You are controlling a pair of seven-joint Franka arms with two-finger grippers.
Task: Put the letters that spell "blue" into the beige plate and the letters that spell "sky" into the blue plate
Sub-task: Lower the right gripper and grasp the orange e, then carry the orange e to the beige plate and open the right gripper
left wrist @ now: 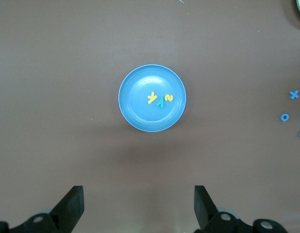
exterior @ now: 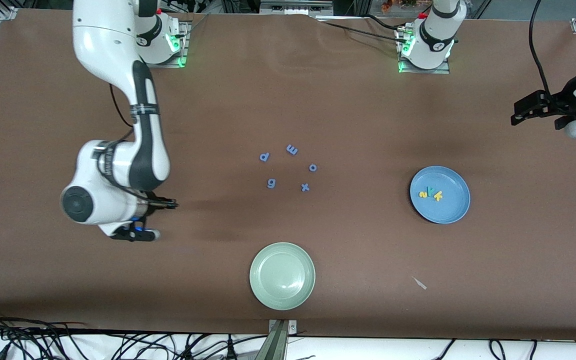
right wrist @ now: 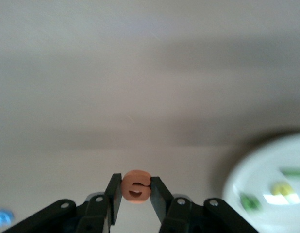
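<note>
Orange e sits clamped between the 2 fingers of the right pincer, which grips it by its sides over bare counter. Just beside that pincer in the right wrist view lies the beige plate. It is blurred and holds 3 letters: a dark green b, a yellow u and a green bar l. The front view hides this plate and the pincer's tips under the right arm's wrist.

Take the front view as a clock face centred on the 5 blue-violet letters scattered at mid-counter. The right arm's wrist is then at 9 o'clock, toward the right arm's end. The blue plate lies at 3 to 4 o'clock, toward the left arm's end, well apart from the loose letters. In it, close together near its middle, are the yellow s, the teal y and the yellow k, with the y between the other 2. The pale green plate rests at 6 o'clock, nearer to the front camera than the loose letters, with nothing in it. A small pale scrap lies between the green plate and the blue plate, near the counter's front edge.

The left pincer hangs idle at 2 o'clock over the counter's edge at the left arm's end. Its fingers are spread wide apart with nothing between them.
</note>
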